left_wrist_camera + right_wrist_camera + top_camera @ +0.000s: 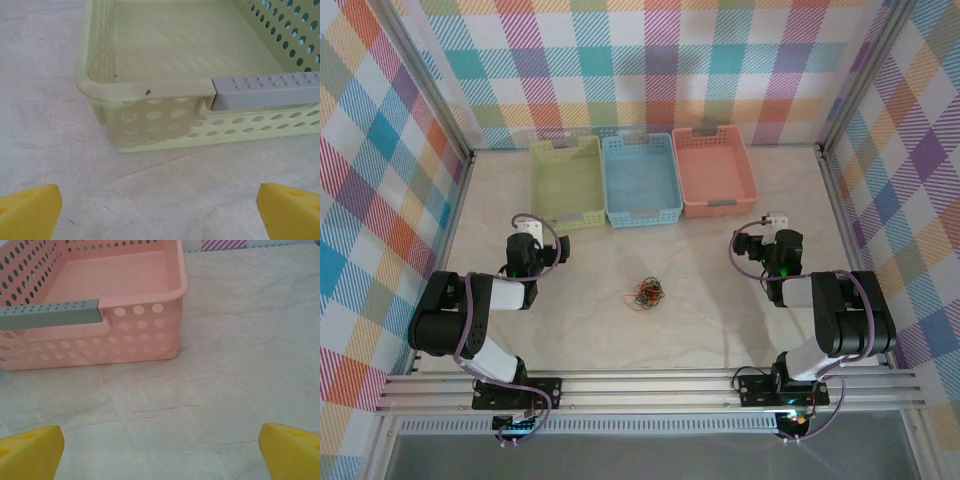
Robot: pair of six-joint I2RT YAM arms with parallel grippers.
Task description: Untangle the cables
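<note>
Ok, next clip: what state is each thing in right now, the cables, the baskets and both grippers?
cables: tangled in one small clump, nothing touching them.
green basket: upright, empty.
blue basket: upright, empty.
pink basket: upright, empty.
left gripper: open, holding nothing, facing the green basket.
right gripper: open, holding nothing, facing the pink basket.

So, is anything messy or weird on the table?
Only the cables: they lie in one knotted clump on the table, in front of the blue basket. Nothing else looks odd.
</note>
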